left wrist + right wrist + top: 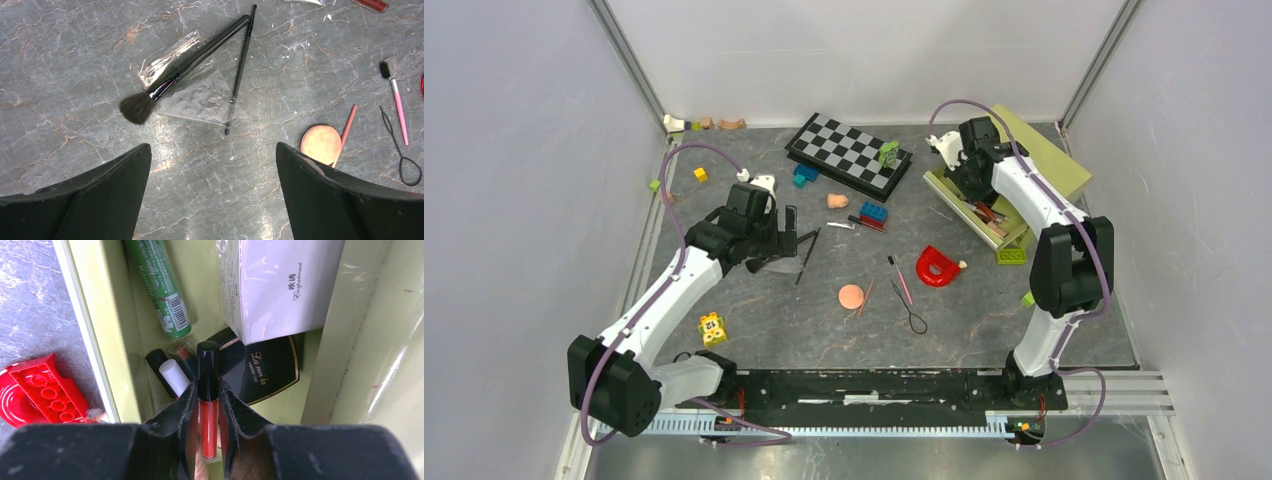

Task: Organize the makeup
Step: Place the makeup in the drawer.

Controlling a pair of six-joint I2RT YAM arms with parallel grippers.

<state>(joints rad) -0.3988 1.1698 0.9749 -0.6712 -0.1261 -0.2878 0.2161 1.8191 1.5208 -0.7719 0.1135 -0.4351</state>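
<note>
Over at the far right, the right gripper (208, 386) hangs inside the pale green open box (97, 340), jaws clamped on a slim red lip-gloss tube with a black cap (208, 405). It holds the tube lengthwise, probably so it can drop in beside the green tube (160, 285), the dark compact (265, 372) and the white carton (280, 280) lying there. The left gripper (212, 147) hovers over the marbled grey tabletop (75, 60), jaws spread wide and empty. It faces a fluffy black-handled powder brush (190, 65) and a thin black brush (242, 65) on crinkled clear plastic (200, 100), I'd guess sizing up a pick. A round peach puff (320, 144) and a pink-handled wand (398, 107) lie loose nearby.
</note>
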